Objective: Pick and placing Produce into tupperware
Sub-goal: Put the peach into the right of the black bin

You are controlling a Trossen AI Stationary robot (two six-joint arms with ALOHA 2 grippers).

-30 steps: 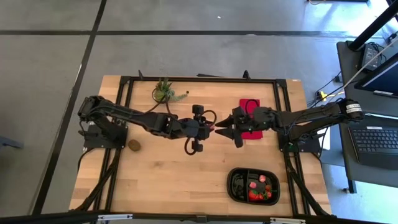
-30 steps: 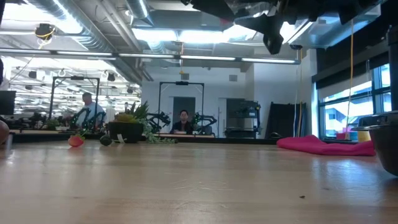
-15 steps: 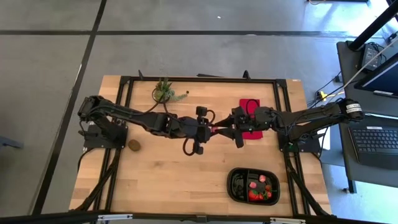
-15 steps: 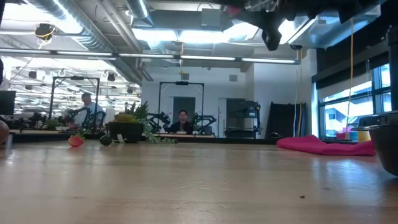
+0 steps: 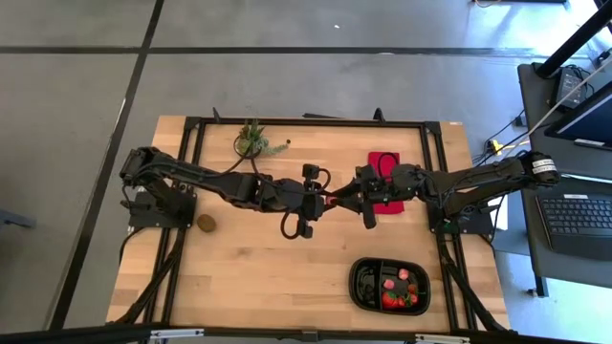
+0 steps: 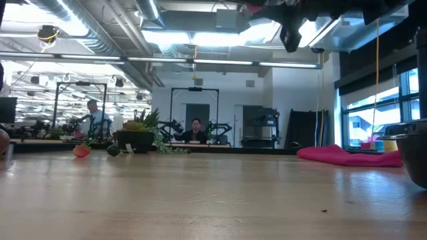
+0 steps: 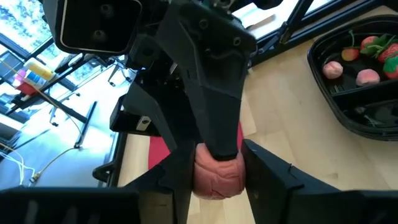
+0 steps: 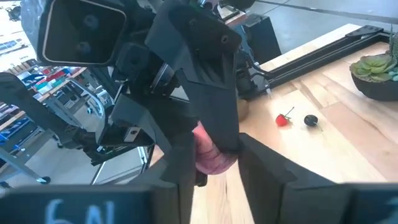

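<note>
Above mid-table, two grippers (left (image 5: 323,200), right (image 5: 346,202)) pinch one pink fruit (image 7: 217,174).

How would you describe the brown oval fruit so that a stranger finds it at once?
On the wooden table, look at the left arm's base by the table's left edge. Just beside it, on bare wood, lies the brown oval fruit: alone, dull brown, unlike the red pieces in the black tray.

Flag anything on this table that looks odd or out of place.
Oddest is the handover in mid-air: the left gripper and right gripper both close around one pink fruit piece above the table's middle. A kiwi-like piece lies alone, far from the black tray.
</note>
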